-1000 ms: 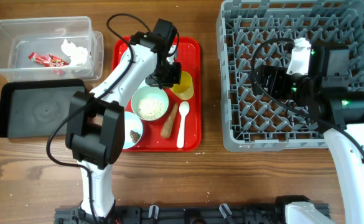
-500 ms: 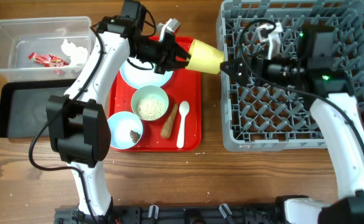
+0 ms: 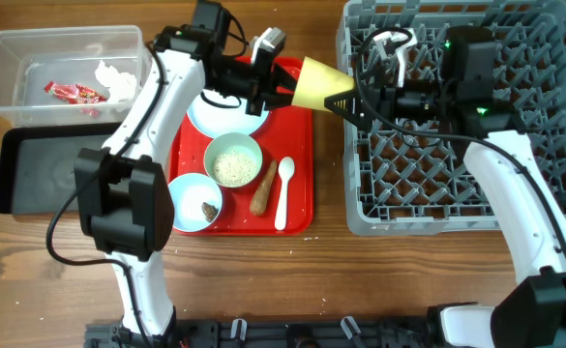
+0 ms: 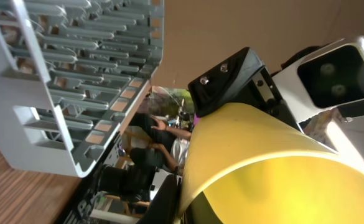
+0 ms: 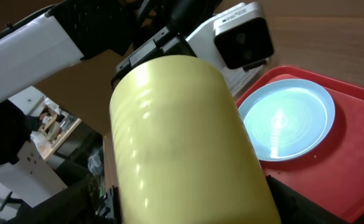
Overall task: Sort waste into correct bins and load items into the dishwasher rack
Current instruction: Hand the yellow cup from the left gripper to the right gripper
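The small yellow cup (image 3: 319, 85) hangs on its side in the air between the red tray (image 3: 300, 155) and the grey dishwasher rack (image 3: 515, 184). My left gripper (image 3: 283, 94) is shut on its rim end; one dark finger (image 4: 169, 199) lies against the rim in the left wrist view. My right gripper (image 3: 350, 100) is round its base end, fingers still open on both sides of the cup (image 5: 182, 137). The pale-blue plate (image 3: 220, 114) lies on the red tray below.
On the red tray are a bowl of white grains (image 3: 232, 162), a bowl with a brown lump (image 3: 197, 203), a white spoon (image 3: 283, 193) and an orange-brown stick (image 3: 262, 191). The clear tub (image 3: 12, 58) holds a red wrapper (image 3: 74, 93) and tissue (image 3: 116, 79). A black tray (image 3: 50, 174) lies beside it.
My left gripper lifted the yellow cup off the red tray and carried it right toward the rack. My right gripper moved left and came in round the cup's base.
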### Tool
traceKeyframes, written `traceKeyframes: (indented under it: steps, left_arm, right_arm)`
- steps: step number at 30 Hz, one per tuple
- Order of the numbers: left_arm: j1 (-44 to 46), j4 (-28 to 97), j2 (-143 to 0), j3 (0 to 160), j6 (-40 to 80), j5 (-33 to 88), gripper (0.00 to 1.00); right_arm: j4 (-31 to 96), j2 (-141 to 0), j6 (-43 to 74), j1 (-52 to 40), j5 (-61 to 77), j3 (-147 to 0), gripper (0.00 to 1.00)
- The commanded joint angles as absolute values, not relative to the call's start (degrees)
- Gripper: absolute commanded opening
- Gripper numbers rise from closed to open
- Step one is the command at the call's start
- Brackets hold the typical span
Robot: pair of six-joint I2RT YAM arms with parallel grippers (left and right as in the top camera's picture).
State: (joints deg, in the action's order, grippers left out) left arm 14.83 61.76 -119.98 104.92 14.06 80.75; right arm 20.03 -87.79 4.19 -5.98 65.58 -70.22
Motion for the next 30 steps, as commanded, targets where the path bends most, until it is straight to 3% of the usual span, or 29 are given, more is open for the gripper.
traceKeyframes:
  steps: [1,6,14,18,30]
  left_arm:
    - [16.71,61.87,-118.06,106.08,14.41,81.82,0.04]
    - [17.78,61.78,-118.06,106.08,14.37,81.80,0.04]
    - [17.63,60.27,-118.06,106.08,14.37,81.78,0.04]
    - [17.63,59.99,-118.06,106.08,14.37,81.34,0.04]
    - [17.63,58.00,-118.06,106.08,15.70,81.41,0.04]
  right_arm:
    - [18.76,-88.53,3.38,-6.92,68.36,-70.81,0.83]
    - [17.67,-88.53,4.73,-6.92,69.12,-70.81,0.72]
    - [19.53,-88.53,4.64,-6.92,69.10,-70.81,0.71]
    - [19.33,-88.53,5.98,-6.90,68.95,-70.81,0.61]
    - [20.01,-88.53,7.51,-6.90,67.96,-70.81,0.72]
